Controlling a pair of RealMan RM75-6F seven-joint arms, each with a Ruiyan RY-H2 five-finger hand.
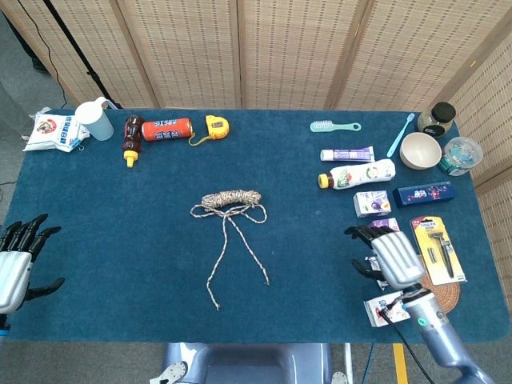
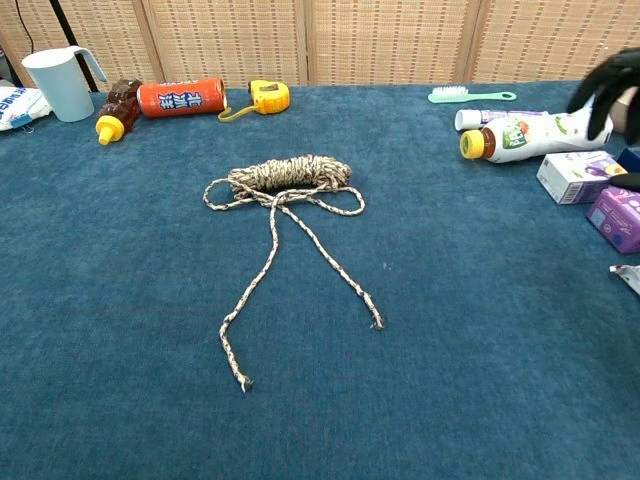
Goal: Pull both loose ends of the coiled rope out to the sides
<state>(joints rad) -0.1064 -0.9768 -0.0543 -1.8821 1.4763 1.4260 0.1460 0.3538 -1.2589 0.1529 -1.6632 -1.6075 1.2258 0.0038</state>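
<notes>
- The coiled rope (image 1: 232,198) lay mid-surface (image 1: 120,240), both loose ends trailing toward the front edge.
- The left hand (image 1: 18,260) hovered at the left edge, fingers spread, empty.
- The right hand (image 1: 384,254) sat near the right edge, fingers apart, holding nothing.

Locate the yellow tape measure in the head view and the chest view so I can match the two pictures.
Head view: the yellow tape measure lies at the far edge of the table, left of centre, just right of the orange can.
Chest view: the yellow tape measure sits upper left of centre, again right of the orange can.
Shared landmark: the coiled rope, nearer than both.
</notes>
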